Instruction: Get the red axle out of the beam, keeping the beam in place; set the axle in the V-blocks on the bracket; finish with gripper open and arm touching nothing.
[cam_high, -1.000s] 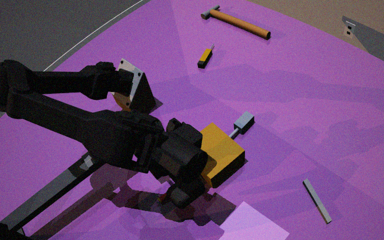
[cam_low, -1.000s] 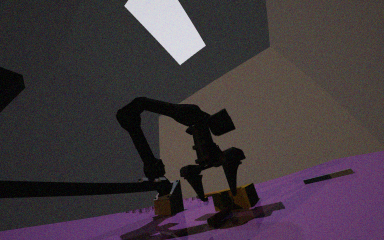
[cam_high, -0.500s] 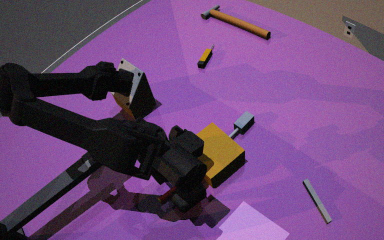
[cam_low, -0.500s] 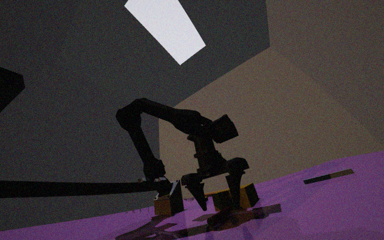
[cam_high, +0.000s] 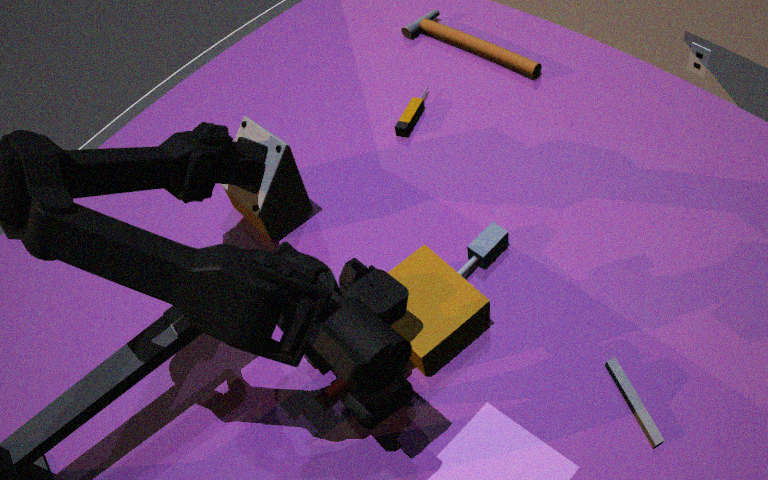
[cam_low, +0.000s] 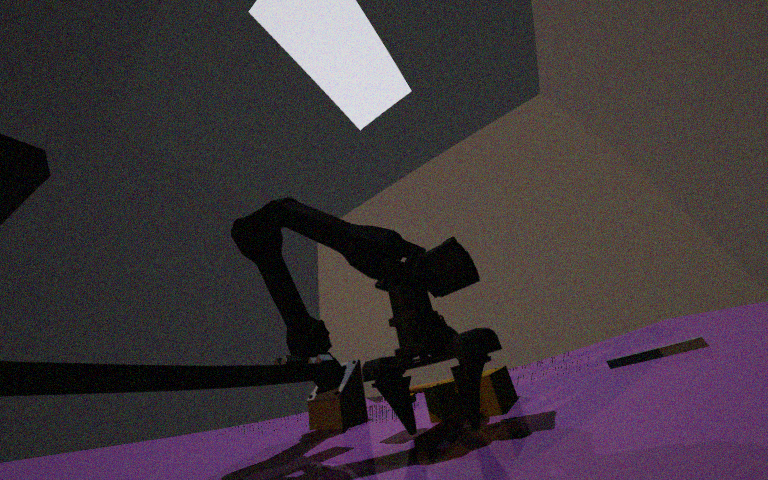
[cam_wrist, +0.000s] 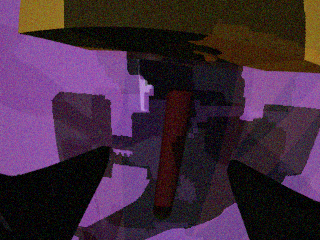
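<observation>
Your hand (cam_high: 368, 403) (cam_low: 444, 428) (cam_wrist: 170, 160) is released, its fingers apart on either side of the red axle (cam_high: 336, 388) (cam_wrist: 172, 150). The axle lies low at the near left of the yellow block (cam_high: 447, 300) (cam_low: 498, 390) (cam_wrist: 175, 20); you can't tell whether its far end is inside.
</observation>
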